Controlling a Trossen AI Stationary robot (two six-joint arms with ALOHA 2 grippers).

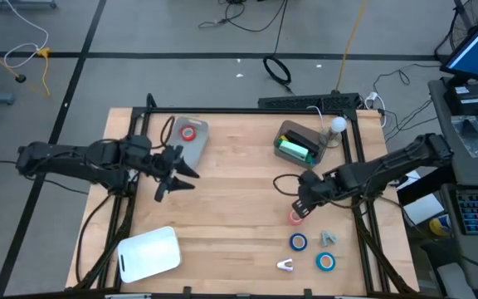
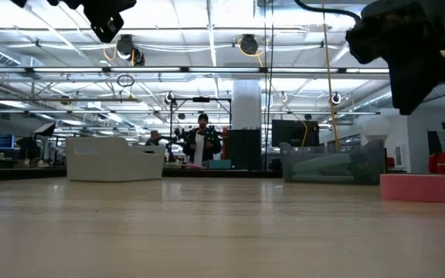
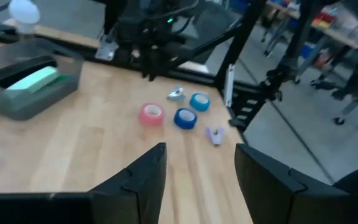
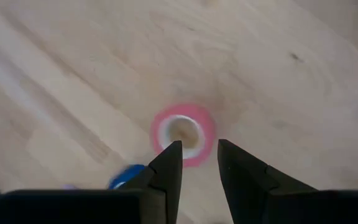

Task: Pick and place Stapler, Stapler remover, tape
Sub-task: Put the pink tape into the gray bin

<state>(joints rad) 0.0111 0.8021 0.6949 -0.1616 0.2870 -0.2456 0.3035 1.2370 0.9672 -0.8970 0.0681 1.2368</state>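
Above the red tape roll (image 4: 183, 134) on the bare wood, my right gripper (image 4: 199, 163) hangs with its two fingers parted by a narrow gap and nothing between them; the roll lies flat just past my fingertips (image 4: 173, 152), untouched. Beside this red roll, toward the table's near edge, sit a blue tape roll (image 1: 298, 242) and a second blue roll (image 1: 326, 262), with a small grey stapler remover (image 1: 329, 238) between them and a pale lilac one (image 1: 285, 265) nearer the edge. Beyond the red roll, toward the far edge, stands a grey bin (image 1: 289, 133) holding a green stapler (image 1: 295, 150). Well away from the red roll, across the wooden table (image 1: 231, 208), my left gripper (image 1: 187, 176) hovers above the wood with its fingers partly open and empty. Just past it, at the far edge, a second grey bin (image 1: 196, 126) holds another red tape roll (image 1: 188, 134). A white bin (image 1: 149, 253) lies near the front edge on my left side. People stand far off in the room behind.
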